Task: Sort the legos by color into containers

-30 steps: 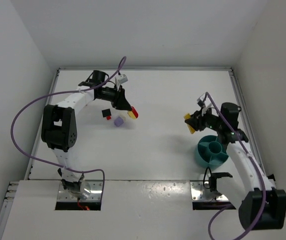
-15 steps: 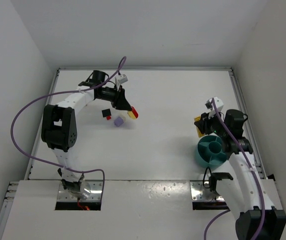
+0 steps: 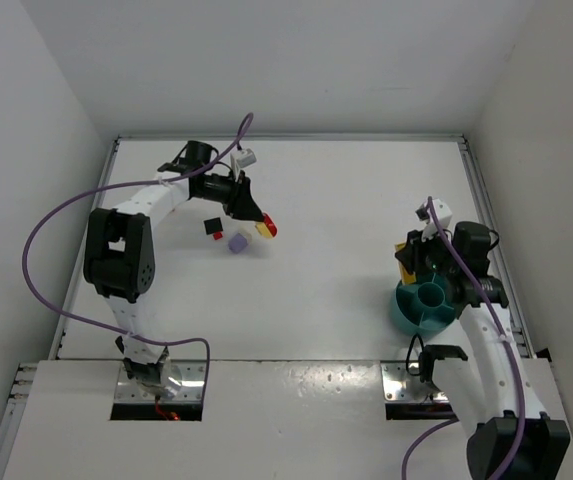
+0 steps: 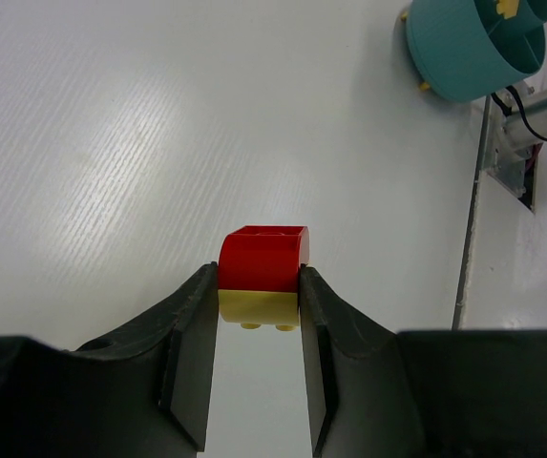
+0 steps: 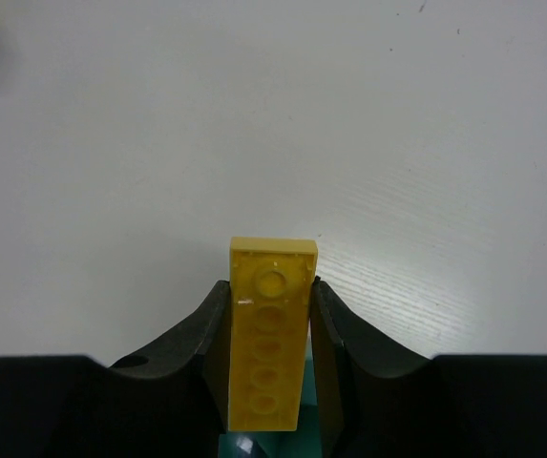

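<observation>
Left fingers (image 4: 189, 334) clamp a glossy red plastic brick (image 4: 263, 258) atop a yellow brick (image 4: 259, 308); right fingers (image 5: 206, 334) grip a long yellow plate (image 5: 268, 353).

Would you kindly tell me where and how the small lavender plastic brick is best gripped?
Probably across two opposite flat side walls of the small lavender plastic brick, coming straight down from above. It sits low and blocky on the white table, with a black brick and the left end effector close beside it, so a sideways approach looks crowded.
</observation>
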Motion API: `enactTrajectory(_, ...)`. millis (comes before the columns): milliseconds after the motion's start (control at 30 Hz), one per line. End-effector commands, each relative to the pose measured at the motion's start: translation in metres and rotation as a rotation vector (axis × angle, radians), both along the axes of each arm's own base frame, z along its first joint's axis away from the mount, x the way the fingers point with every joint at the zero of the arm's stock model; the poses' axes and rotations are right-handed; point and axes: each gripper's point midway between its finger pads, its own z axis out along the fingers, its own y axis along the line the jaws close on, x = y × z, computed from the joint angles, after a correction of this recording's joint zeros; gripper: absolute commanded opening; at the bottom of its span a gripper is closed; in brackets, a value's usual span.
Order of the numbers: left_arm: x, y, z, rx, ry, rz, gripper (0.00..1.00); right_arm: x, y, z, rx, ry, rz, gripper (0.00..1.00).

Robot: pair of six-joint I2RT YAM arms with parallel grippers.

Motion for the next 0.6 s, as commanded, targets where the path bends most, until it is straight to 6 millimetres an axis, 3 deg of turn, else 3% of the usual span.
enactTrajectory(0,0.01,-0.004,0.019,-0.029,-0.06,-0.014,0.0,0.002,-0.008,-0.003,-0.028,0.003,-0.018,0.0)
enactTrajectory(200,0.01,-0.008,0.018,-0.029,-0.06,-0.023,0.0,-0.001,-0.012,-0.016,-0.054,0.058,0.011,0.06)
enactTrajectory(433,0.016,-0.008,0.019,-0.024,-0.07,-0.018,0.0,-0.001,-0.019,-0.018,-0.081,0.079,0.034,0.08)
enactTrajectory(567,0.014,-0.011,0.016,-0.022,-0.061,-0.027,0.0,-0.005,-0.018,-0.016,-0.071,0.092,0.045,0.22)
